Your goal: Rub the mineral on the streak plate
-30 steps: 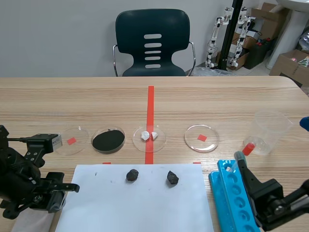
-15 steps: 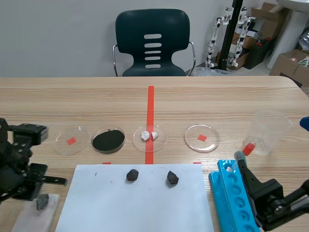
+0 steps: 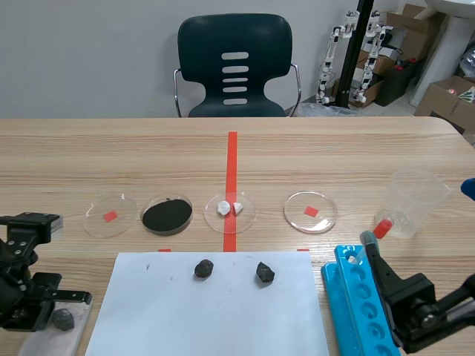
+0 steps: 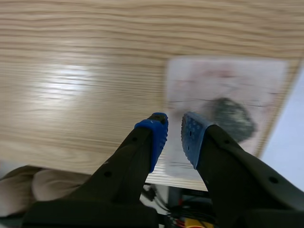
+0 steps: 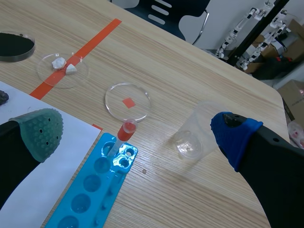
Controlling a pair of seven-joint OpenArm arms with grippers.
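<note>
The left gripper point(image 4: 173, 130) hangs low over the table's near left corner, its blue-padded fingers drawn close with only a narrow gap between them and nothing in it. The small dark grey, lumpy mineral stone point(image 4: 231, 118) lies free on the white rectangular streak plate point(image 4: 213, 76), just beyond the fingertips and off to one side, not between them. Faint reddish-pink smudges mark the plate.

Beside the plate lies a white paper sheet point(image 3: 215, 311) carrying two dark rocks point(image 3: 203, 268). Beyond it stands a row of round dishes:
- a clear dish point(image 3: 110, 216)
- a dish of black powder point(image 3: 167, 215)
- a dish with white chips point(image 3: 229, 208)
- another clear dish point(image 3: 309, 211)

Further right are a blue tube rack point(image 3: 355, 297) and a clear plastic beaker point(image 3: 415, 194). The right gripper point(image 5: 137, 130) is spread wide above the rack, holding nothing.
</note>
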